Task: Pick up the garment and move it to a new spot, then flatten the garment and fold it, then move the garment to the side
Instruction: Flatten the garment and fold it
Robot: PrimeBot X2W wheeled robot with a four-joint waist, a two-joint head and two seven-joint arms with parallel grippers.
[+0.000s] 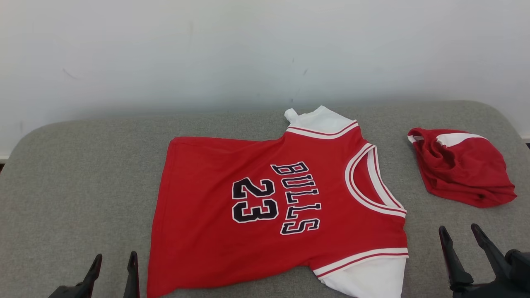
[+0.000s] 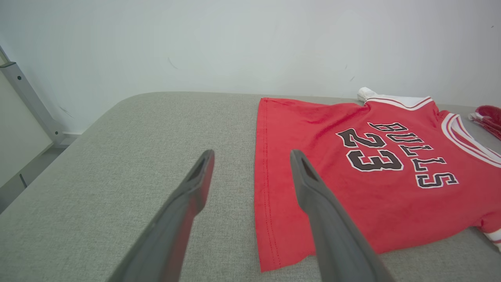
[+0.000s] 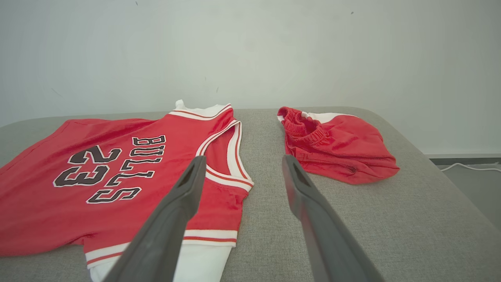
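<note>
From the head we looked forward and down over the grey cushion (image 1: 74, 174) toward the white wall (image 1: 248, 49). Our wrist cameras sat low and close, facing that wall; all three views shared the red jersey (image 2: 352, 188).

Pale, scuffed wall (image 1: 248, 49) behind a grey fabric-covered surface (image 1: 83, 186) with rounded corners — evenly lit.

Crumpled red shorts (image 1: 461, 171) — grey padded surface (image 1: 83, 194)
</note>
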